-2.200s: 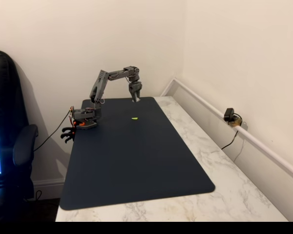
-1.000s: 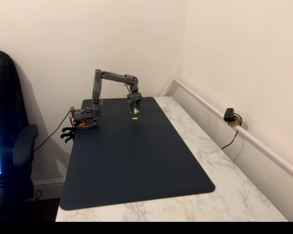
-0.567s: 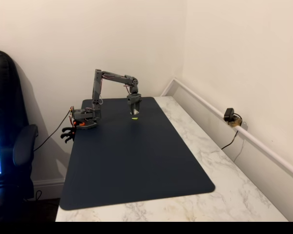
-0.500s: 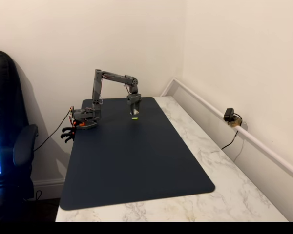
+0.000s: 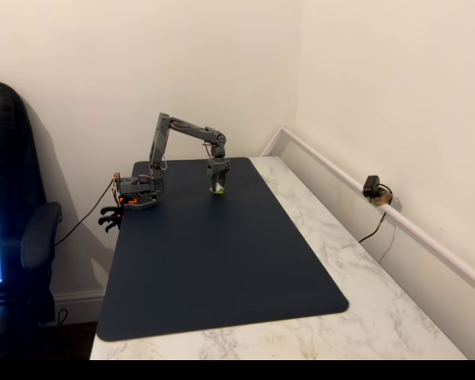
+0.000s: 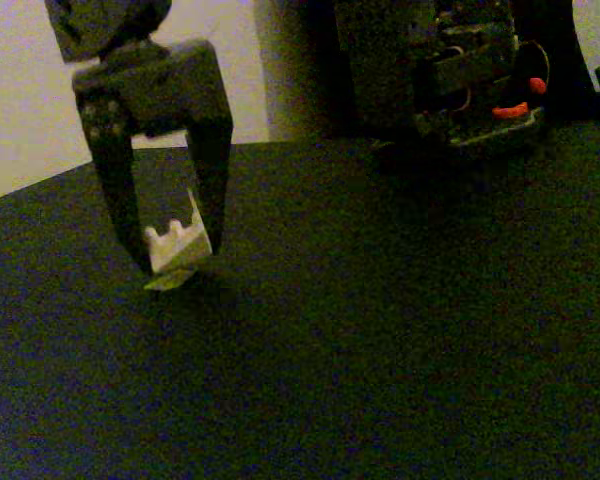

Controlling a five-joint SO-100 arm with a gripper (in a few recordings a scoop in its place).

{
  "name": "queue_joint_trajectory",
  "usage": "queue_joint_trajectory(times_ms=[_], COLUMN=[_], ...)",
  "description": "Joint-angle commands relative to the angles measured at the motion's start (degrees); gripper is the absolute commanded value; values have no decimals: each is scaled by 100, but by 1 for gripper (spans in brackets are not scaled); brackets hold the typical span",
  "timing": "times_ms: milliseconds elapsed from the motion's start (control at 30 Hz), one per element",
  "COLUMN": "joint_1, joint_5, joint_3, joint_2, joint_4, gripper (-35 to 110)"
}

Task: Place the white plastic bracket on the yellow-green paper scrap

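**Claw down at the paper scrap, bracket still clamped**

The gripper (image 6: 170,255) is clenched on the white plastic bracket (image 6: 177,243), whose lower edge meets the yellow-green paper scrap (image 6: 169,281) on the dark mat (image 6: 400,350). In the wide fixed view the gripper (image 5: 217,188) now covers the spot where the scrap lay bare two seconds ago, the arm having swung over and dropped. Carrying looks finished; letting go of the bracket is probably what remains.

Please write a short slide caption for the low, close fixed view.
End effector holds the white bracket just above the paper scrap on the dark mat.
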Motion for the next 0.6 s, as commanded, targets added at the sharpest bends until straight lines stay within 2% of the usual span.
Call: queue_joint_trajectory(times_ms=[0, 300, 433, 567], joint_1=[167, 255, 229, 229], joint_5=[-44, -35, -53, -70], joint_3=[-255, -492, -475, -448], joint_2=[132, -26, 88, 352], joint_4=[18, 176, 211, 334], gripper=[0, 2, 34, 38])
